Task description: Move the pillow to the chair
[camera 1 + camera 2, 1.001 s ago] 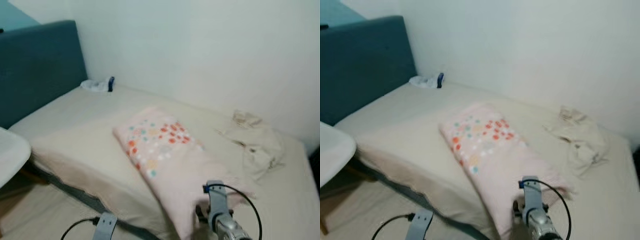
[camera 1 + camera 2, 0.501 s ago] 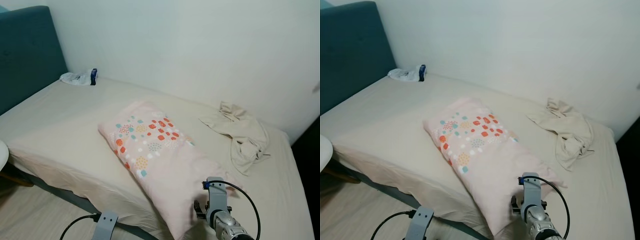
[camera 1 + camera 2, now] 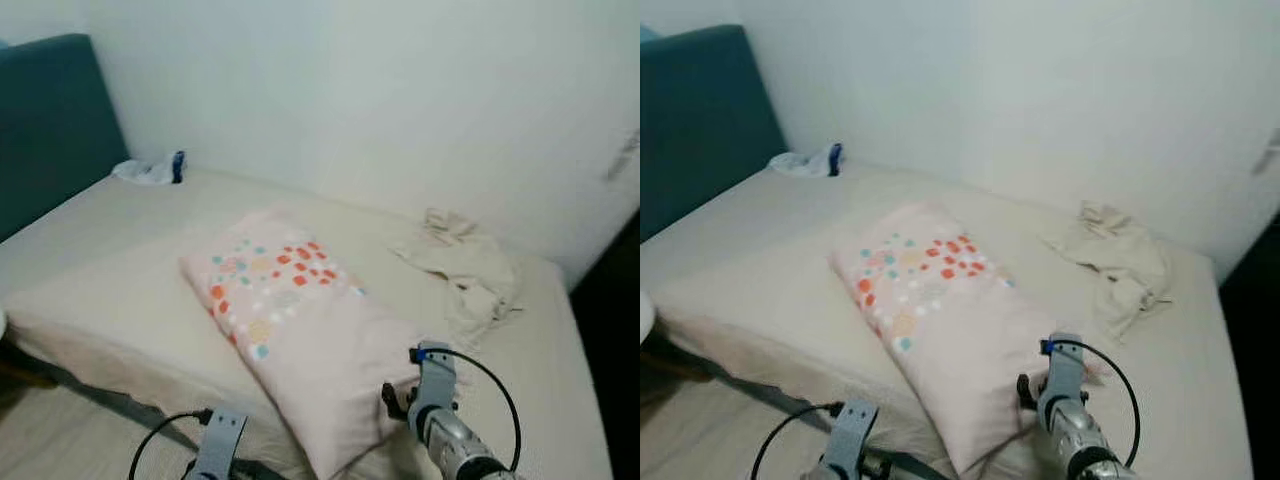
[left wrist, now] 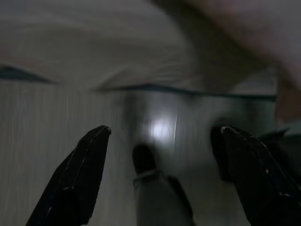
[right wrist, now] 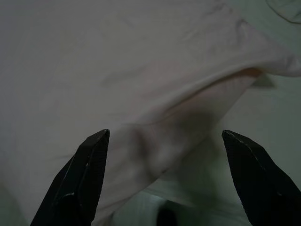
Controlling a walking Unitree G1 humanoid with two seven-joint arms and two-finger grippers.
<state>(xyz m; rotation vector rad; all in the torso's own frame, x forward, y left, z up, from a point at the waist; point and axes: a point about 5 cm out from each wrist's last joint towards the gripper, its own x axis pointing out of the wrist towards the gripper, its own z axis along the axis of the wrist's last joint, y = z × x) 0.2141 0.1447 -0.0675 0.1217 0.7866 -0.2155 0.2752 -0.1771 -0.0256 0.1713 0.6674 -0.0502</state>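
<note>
A pink pillow (image 3: 290, 320) with coloured dots lies slanted on the beige bed (image 3: 90, 260), its near corner hanging over the front edge. My right gripper (image 5: 164, 134) is open right at that near corner, the pink fabric (image 5: 155, 94) between and just beyond its fingers without touching them. The right arm (image 3: 432, 405) shows low in the eye views beside the pillow's near end. My left gripper (image 4: 164, 128) is open and empty, low by the bed's edge over the floor. A sliver of the white chair (image 3: 643, 312) shows at the far left.
A crumpled beige cloth (image 3: 465, 270) lies on the bed to the pillow's right. A white bag and a blue item (image 3: 152, 168) sit by the teal headboard (image 3: 50, 130). A dark gap (image 3: 615, 330) runs past the bed's right edge.
The camera has swung to the right, so the chair has slid almost out of view on the left. Both arms have moved; the pillow lies as before.
</note>
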